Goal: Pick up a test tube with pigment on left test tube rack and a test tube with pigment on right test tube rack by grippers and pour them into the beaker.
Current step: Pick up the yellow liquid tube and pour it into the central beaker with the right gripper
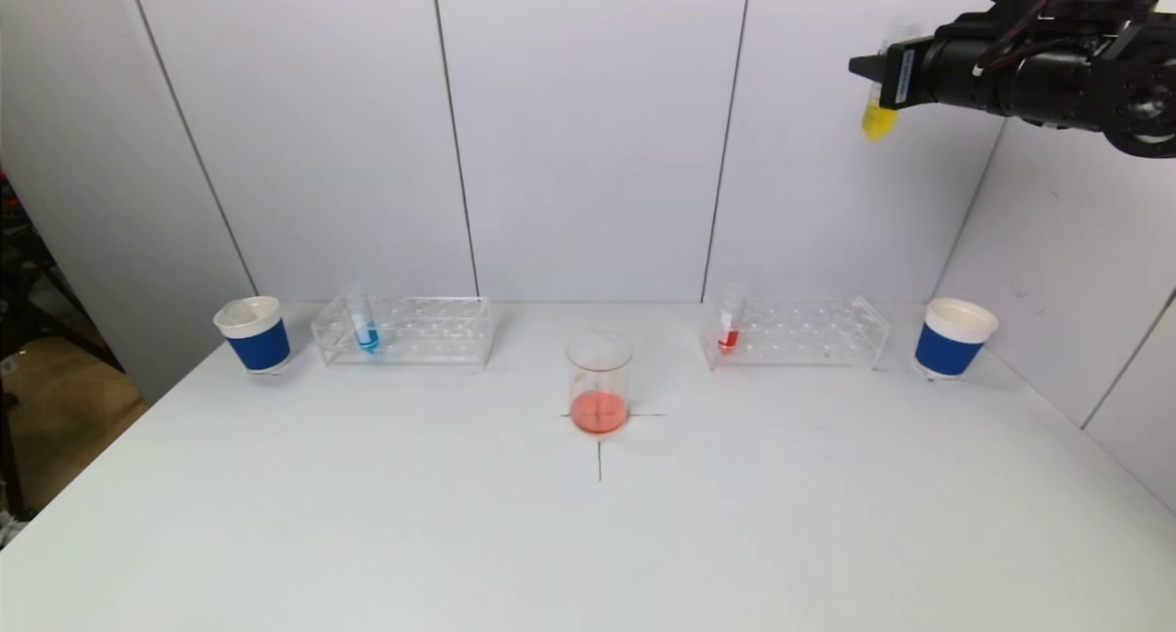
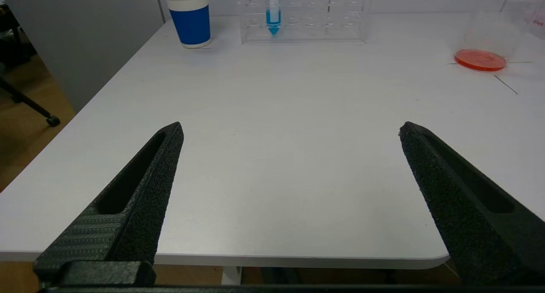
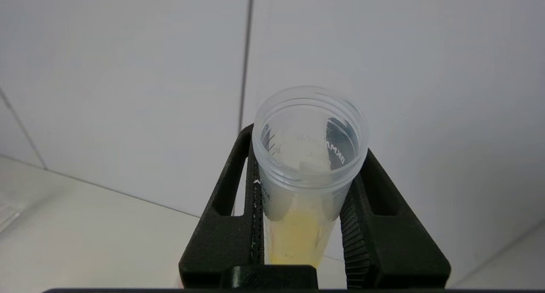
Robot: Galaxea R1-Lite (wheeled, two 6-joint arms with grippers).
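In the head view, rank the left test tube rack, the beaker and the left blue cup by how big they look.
1. left test tube rack
2. beaker
3. left blue cup, close to the beaker in apparent size, and it stands farther back, so this order is unsure.

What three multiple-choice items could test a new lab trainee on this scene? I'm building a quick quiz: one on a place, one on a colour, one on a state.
1. Where does the beaker stand?
A. Between the two racks
B. Inside the left rack
C. Beside the right cup

2. What colour is the pigment in the tube in the left rack?
A. Green
B. Blue
C. Black

3. What is the right gripper doing?
A. Hanging open
B. Resting on the table
C. Gripping a yellow-pigment tube

Answers: 1 A, it sits midway on the table mark; 2 B, the blue tube shows it; 3 C, its jaws clamp the tube high up.
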